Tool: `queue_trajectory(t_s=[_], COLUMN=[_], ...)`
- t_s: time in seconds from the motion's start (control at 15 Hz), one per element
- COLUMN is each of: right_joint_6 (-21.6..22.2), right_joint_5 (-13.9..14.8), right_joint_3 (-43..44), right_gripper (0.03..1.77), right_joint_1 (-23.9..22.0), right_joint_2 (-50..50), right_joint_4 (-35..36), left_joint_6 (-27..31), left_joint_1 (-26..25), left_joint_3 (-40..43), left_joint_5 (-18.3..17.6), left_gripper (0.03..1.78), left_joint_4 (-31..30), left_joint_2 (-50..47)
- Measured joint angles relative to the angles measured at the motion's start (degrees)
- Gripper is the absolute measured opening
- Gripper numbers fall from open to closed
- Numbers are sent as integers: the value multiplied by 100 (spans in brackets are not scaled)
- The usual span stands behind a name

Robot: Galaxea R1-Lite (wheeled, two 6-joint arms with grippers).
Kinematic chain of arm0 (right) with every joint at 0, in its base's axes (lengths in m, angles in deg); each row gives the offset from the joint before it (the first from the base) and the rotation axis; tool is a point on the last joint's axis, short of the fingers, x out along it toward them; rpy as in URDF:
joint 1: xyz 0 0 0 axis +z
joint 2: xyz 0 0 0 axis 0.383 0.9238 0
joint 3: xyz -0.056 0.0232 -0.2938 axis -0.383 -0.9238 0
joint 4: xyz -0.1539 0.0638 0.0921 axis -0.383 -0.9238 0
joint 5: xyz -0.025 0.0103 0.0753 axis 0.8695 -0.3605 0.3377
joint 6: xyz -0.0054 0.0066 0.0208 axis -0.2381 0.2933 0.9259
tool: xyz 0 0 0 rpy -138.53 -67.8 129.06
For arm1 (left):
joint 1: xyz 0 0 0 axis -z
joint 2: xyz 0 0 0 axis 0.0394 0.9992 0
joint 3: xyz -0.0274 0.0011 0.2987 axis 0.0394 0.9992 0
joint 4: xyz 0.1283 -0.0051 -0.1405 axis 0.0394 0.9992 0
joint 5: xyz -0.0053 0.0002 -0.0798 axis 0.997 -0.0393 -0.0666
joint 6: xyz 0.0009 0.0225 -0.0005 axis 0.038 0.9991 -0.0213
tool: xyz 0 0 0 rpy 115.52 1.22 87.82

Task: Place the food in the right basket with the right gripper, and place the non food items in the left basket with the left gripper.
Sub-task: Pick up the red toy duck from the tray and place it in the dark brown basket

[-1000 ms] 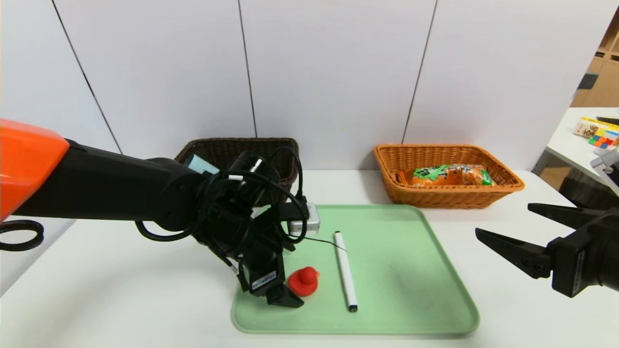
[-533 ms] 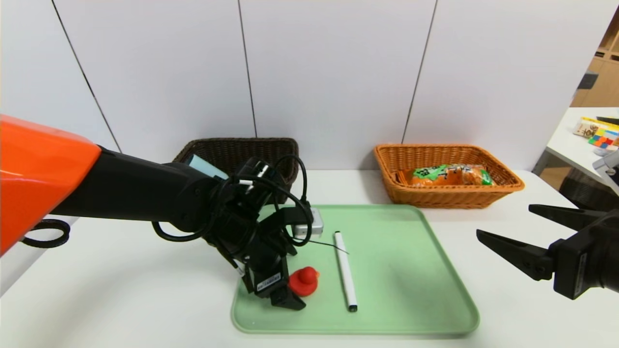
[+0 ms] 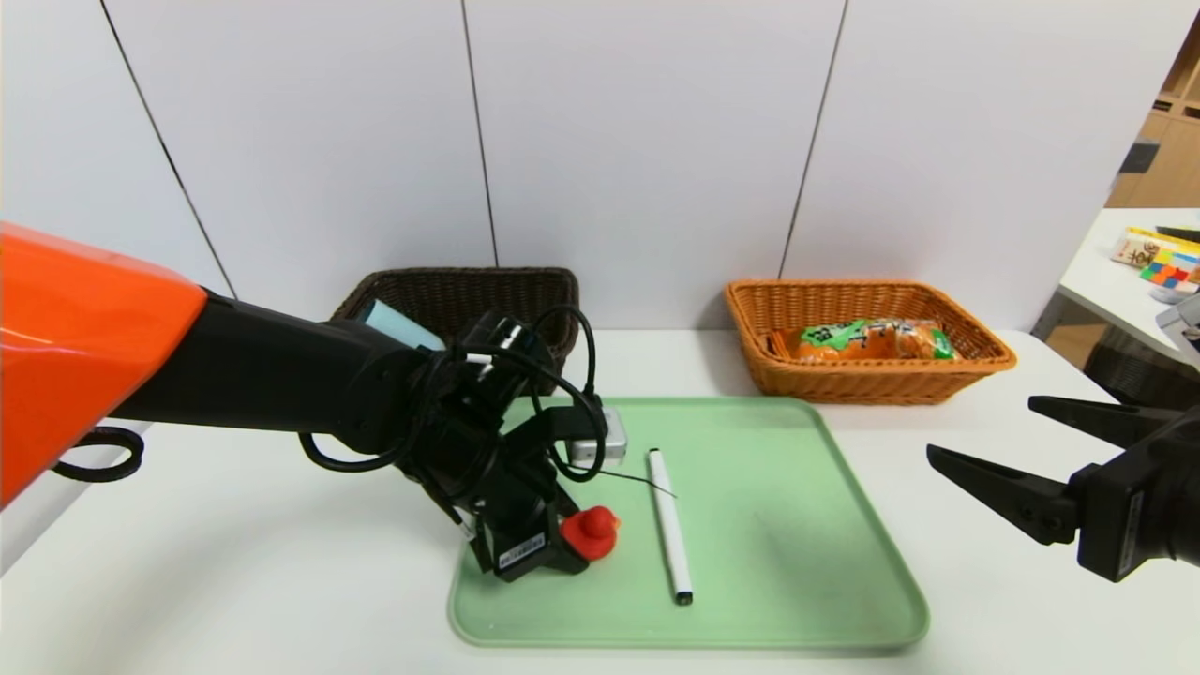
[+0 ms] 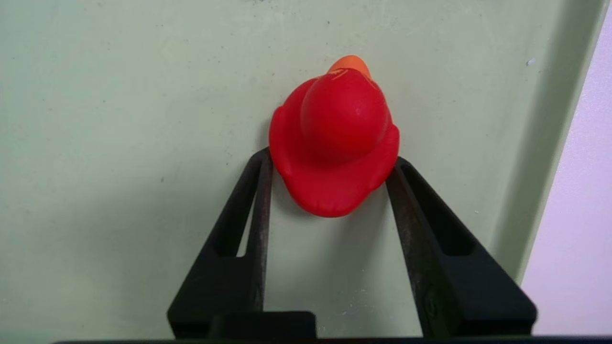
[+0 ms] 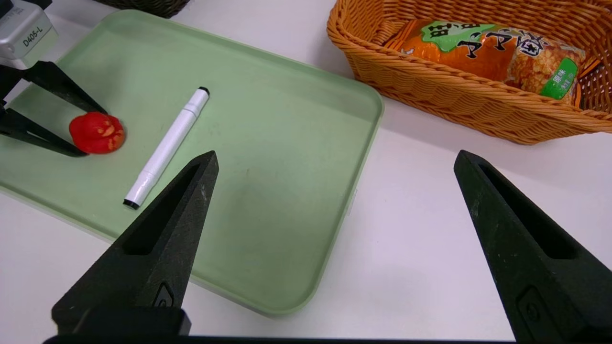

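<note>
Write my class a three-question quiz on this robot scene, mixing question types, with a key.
1. True or false: the left gripper has its fingers on both sides of the red duck.
2. Multiple choice: what lies in the orange-brown basket?
A) a white marker
B) packaged food
C) a red duck
3. Fill in: the marker lies on the green ____.

Key: 1 true; 2 B; 3 tray
</note>
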Motion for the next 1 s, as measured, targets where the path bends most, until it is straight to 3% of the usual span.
queue_trajectory(t_s=[0.13, 1.0], right_joint_6=[0, -15], right_joint_5=[2, -4], right_joint_3=[11, 83], right_gripper=[170, 170], right_joint_1=[0, 0], right_joint_2=[-11, 34], right_joint_4=[-2, 0], left_joint_6=[5, -56], left_joint_1=[4, -5], left_joint_3=[9, 77], left_joint_5=[-11, 2], left_gripper=[6, 4], left_joint_4=[9, -212], left_joint_2=[-7, -383])
